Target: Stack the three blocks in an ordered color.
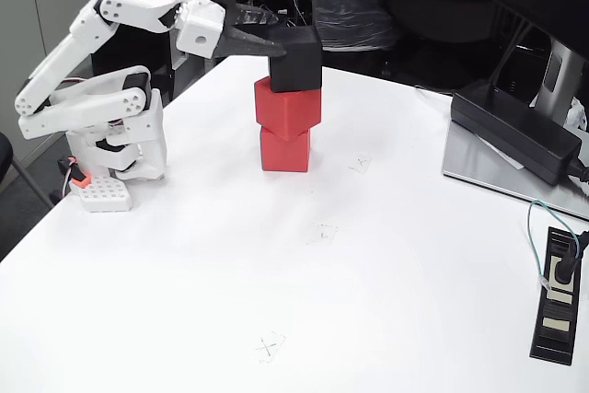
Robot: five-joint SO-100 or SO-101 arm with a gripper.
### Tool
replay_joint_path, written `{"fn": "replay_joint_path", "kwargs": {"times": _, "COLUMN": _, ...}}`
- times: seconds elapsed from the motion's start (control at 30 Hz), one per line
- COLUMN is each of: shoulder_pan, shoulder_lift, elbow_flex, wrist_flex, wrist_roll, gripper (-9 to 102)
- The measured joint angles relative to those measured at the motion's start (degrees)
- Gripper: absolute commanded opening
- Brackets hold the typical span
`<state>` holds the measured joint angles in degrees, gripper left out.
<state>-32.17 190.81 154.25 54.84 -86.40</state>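
Near the back middle of the white table [276, 283], the three blocks stand in one column. A red cube [284, 149] is at the bottom, a second red cube [288, 106] sits on it turned slightly, and a black cube [299, 63] is on top. My gripper [279, 39] reaches in from the left at the end of the white arm [110, 52]. Its dark fingers [247, 36] are open at the black cube's upper left side. Black on black hides the exact outlines.
A white perforated block with an orange bit [101, 193] lies by the arm's base. A long black power brick [515, 133] rests on a silver slab at the right. A black socket strip [557, 299] with a cable lies at the right edge. Faint X marks [269, 347] dot the table.
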Motion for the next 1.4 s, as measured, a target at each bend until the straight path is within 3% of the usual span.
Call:
{"fn": "replay_joint_path", "kwargs": {"times": 0.33, "shoulder_pan": 0.00, "shoulder_lift": 0.53, "elbow_flex": -10.11, "wrist_flex": 0.00, "wrist_roll": 2.72, "gripper": 32}}
{"fn": "replay_joint_path", "kwargs": {"times": 0.67, "shoulder_pan": 0.18, "shoulder_lift": 0.53, "elbow_flex": -14.50, "wrist_flex": 0.00, "wrist_roll": 33.13, "gripper": 32}}
{"fn": "replay_joint_path", "kwargs": {"times": 0.97, "shoulder_pan": 14.06, "shoulder_lift": 0.53, "elbow_flex": -14.50, "wrist_flex": 0.00, "wrist_roll": 56.78, "gripper": 31}}
{"fn": "replay_joint_path", "kwargs": {"times": 1.4, "shoulder_pan": 26.63, "shoulder_lift": 0.53, "elbow_flex": -6.68, "wrist_flex": 0.00, "wrist_roll": 66.62, "gripper": -2}}
